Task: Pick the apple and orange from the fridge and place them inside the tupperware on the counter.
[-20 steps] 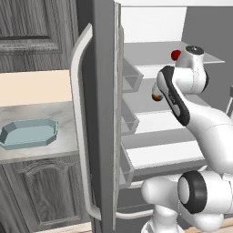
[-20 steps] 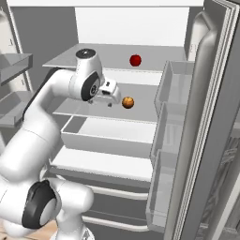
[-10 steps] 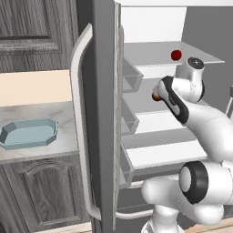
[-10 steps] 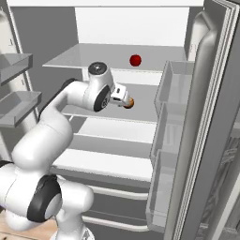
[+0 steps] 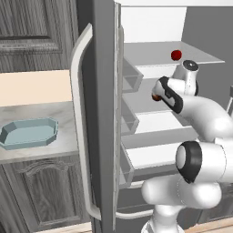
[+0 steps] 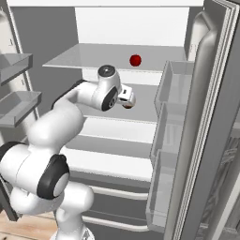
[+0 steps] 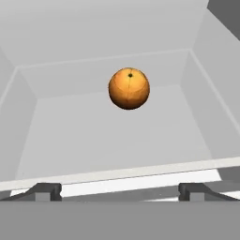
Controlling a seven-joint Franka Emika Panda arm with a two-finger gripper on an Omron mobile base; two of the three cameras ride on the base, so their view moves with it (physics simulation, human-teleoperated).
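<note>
The orange (image 7: 129,88) lies on a white middle shelf of the open fridge (image 6: 117,28), straight ahead of my gripper (image 7: 121,191). The gripper is open, its two dark fingertips (image 7: 44,190) spread wide at the shelf's front edge, apart from the fruit. From the right base view the hand (image 6: 125,96) covers most of the orange (image 6: 130,105). The apple (image 6: 135,60) rests one shelf higher, toward the front. The light blue tupperware (image 5: 29,133) sits on the counter (image 5: 66,118) left of the fridge, with nothing in it.
The fridge's left door (image 5: 98,113) with its long pale handle (image 5: 79,127) stands between the shelves and the counter. The right door's bins (image 6: 171,122) lie close to the right of the hand. Dark wood-grain cabinets (image 5: 41,191) sit below the counter.
The arm has reached deeper into the fridge, bringing the hand up to the orange's shelf. The apple, orange and tupperware have stayed put.
</note>
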